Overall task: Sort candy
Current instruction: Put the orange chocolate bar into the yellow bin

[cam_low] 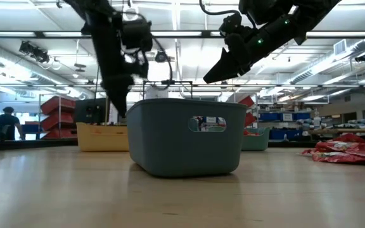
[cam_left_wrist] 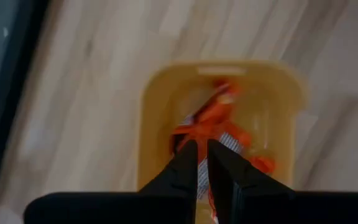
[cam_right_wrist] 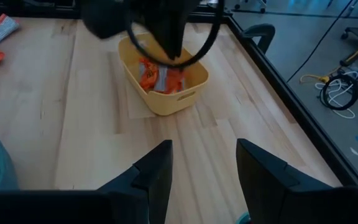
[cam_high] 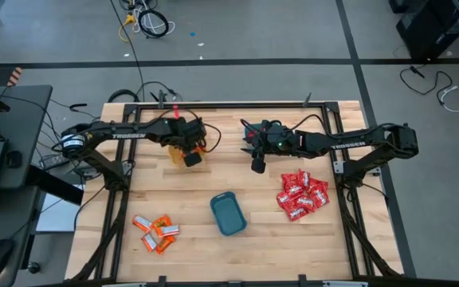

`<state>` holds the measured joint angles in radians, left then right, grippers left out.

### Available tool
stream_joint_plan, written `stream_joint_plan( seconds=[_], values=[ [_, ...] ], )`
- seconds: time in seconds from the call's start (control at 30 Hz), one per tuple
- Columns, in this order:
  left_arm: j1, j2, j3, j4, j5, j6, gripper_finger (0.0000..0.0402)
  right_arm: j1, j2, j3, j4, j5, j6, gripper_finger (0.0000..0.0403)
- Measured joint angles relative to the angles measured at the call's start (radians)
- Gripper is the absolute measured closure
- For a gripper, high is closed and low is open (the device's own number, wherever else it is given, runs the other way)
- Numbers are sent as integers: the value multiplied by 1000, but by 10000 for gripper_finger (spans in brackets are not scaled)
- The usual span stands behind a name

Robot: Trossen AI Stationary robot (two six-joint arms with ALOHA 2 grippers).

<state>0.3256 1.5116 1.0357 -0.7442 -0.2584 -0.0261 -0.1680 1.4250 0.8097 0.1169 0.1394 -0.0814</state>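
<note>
Orange-white candy (cam_left_wrist: 213,118) heaped in yellow bin (cam_left_wrist: 157,99).

table (cam_high: 237,171): we see pale wood planks, smooth, satin sheen | yellow bin (cam_right_wrist: 166,99): smooth matt plastic | teal bin (cam_low: 185,136): matt plastic, we note an open handle slot | candy (cam_high: 303,195): shiny crinkled red wrappers | right gripper (cam_right_wrist: 204,171): matt black plastic fingers

Bright overhead ceiling lights; left wrist view motion-blurred
</note>
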Motion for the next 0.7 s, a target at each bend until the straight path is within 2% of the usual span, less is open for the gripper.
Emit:
stream_joint_plan(
  seconds=[0.27,0.53,0.7],
  values=[
    [-31,-3,174,-198,18,-3,394,0,0,0,0,-1,2,241],
    [-190,-130,145,-301,35,-98,400,6,56,2,106,-7,41,248],
    [-316,-253,87,-317,75,-228,400,24,134,1,237,-11,45,291]
  ],
)
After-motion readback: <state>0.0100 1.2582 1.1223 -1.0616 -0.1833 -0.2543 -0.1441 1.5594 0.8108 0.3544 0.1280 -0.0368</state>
